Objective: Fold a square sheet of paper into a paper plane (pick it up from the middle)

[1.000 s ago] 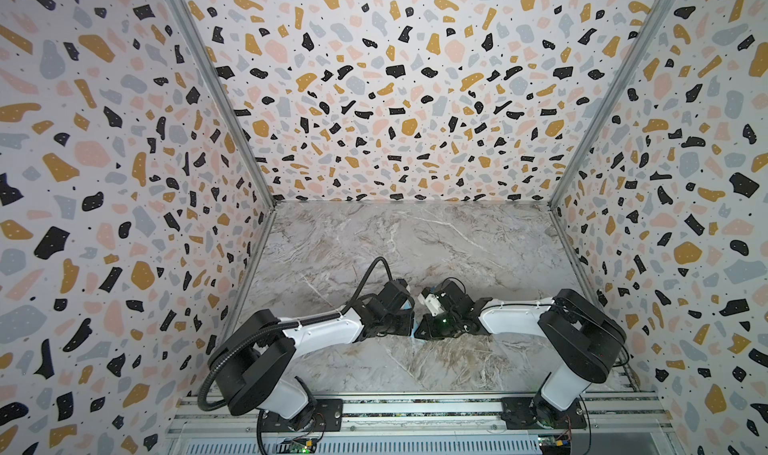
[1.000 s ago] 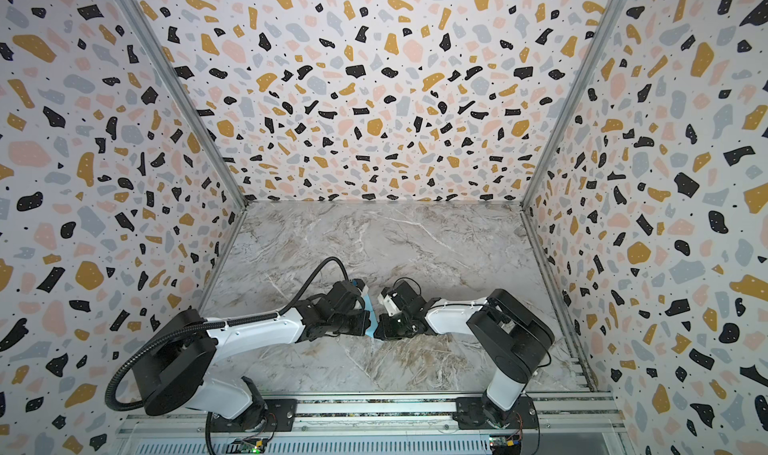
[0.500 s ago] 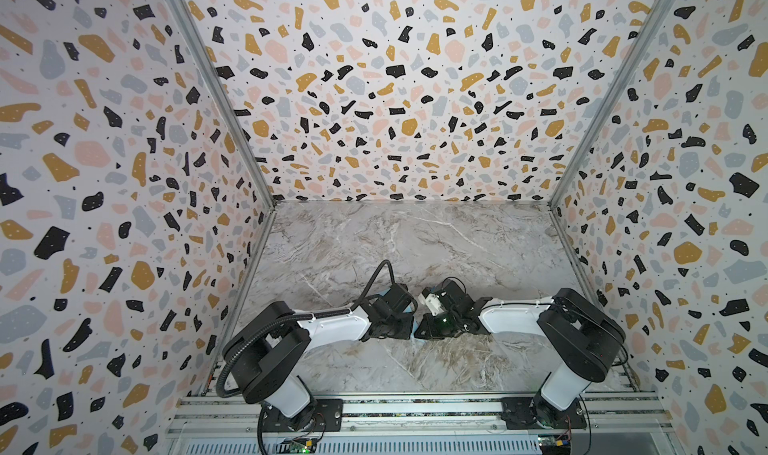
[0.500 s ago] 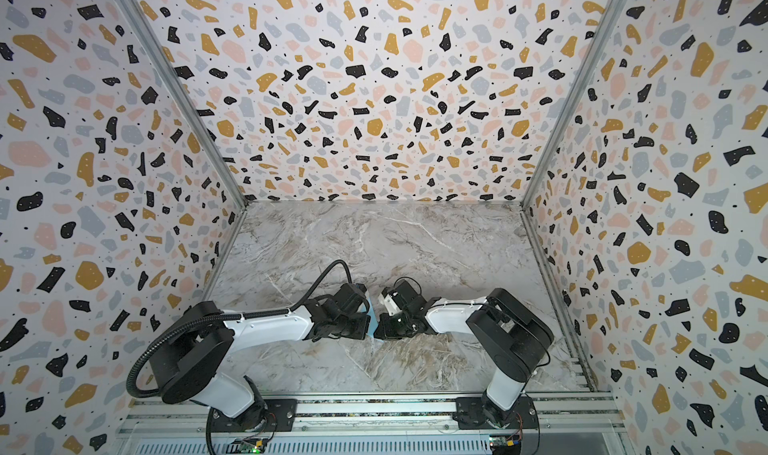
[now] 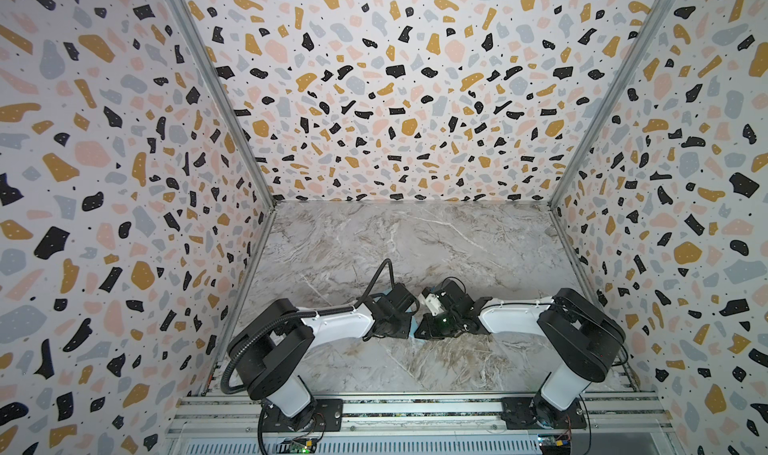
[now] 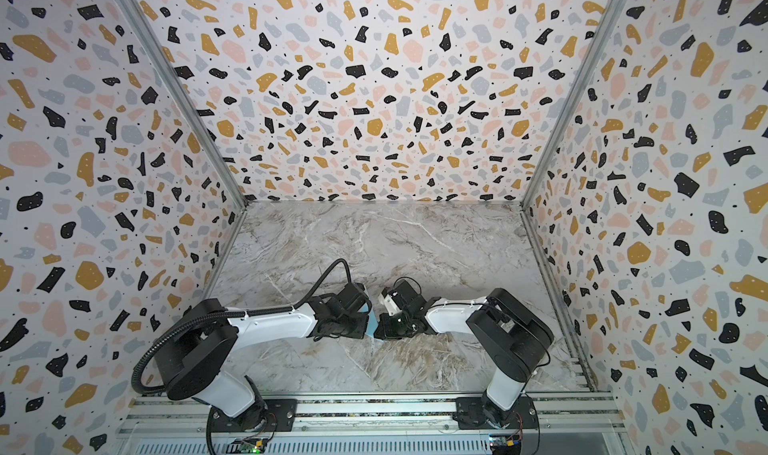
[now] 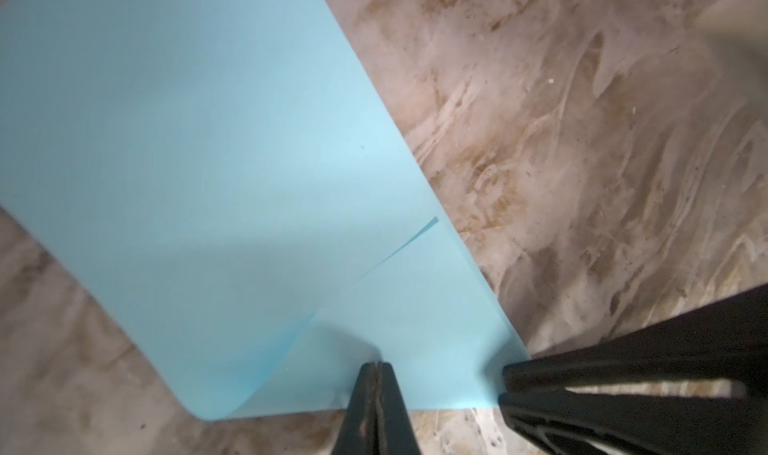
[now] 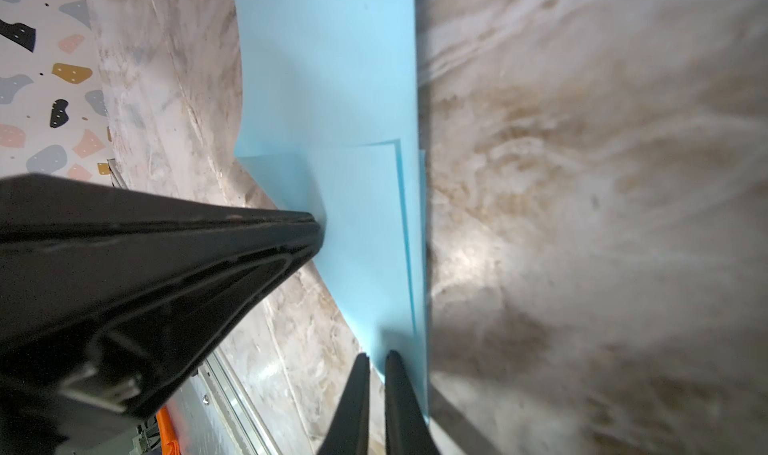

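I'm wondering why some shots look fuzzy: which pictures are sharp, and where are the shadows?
Both top views: sharp, evenly lit. Left wrist view: blue paper slightly soft, a shadow around the left tool. Right wrist view: marble table smeared with blur.

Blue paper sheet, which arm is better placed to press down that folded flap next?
Probably left: the left claw is shut with its tip on the folded flap of the blue paper sheet; the right claw sits at the sheet's edge.

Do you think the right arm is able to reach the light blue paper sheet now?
Likely yes: the right tool sits at the edge of the light blue paper sheet, nothing between.
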Available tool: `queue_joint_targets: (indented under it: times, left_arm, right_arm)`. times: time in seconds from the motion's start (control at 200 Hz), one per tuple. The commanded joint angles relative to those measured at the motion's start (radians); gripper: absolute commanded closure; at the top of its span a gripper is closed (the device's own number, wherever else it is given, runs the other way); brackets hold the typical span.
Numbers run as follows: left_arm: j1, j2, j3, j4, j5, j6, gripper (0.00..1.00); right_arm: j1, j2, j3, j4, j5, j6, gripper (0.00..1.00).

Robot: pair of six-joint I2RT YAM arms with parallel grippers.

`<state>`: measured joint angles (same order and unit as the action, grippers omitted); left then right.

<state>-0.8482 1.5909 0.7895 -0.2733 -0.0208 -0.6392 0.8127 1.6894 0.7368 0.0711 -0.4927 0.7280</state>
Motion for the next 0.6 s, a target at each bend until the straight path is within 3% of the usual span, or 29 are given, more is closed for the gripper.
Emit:
queue_joint_targets:
  times: [0.0, 0.591]
  left_arm:
    - [0.0, 0.018, 0.023, -0.088, -0.064, 0.013, 0.97]
    - [0.015, 0.047, 0.055, -0.189, -0.146, 0.009, 0.98]
  right_arm:
    - [-0.001, 0.056, -0.023, -0.113, 0.108, -0.019, 0.88]
    - [-0.001, 0.069, -0.027, -0.119, 0.116, -0.029, 0.87]
